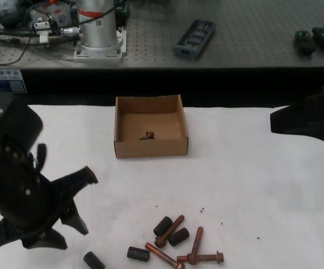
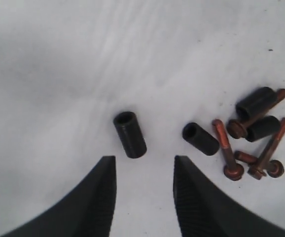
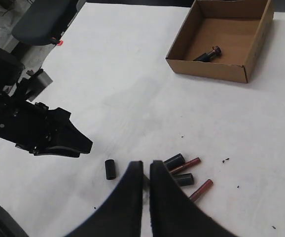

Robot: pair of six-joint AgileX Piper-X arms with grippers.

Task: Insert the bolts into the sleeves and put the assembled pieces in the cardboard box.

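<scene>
Left gripper [image 2: 145,165], left wrist view: fingers apart, empty; lone sleeve [image 2: 129,134] lies on white cover [image 2: 58,69] just beyond fingertips, apart from 3 other sleeves and 4 bolts [image 2: 226,148] to right; sleeve likely light, rigid, prone to roll; pinch across barrel mid-length.
Right wrist view: right gripper [image 3: 146,170] fingers nearly together, nothing between; bolts slim, hard, probably slick; take by shank near head.
High view: cardboard box [image 1: 151,148] far centre, 1 assembled piece [image 1: 148,135] inside; loose sleeves, bolts near centre.
</scene>
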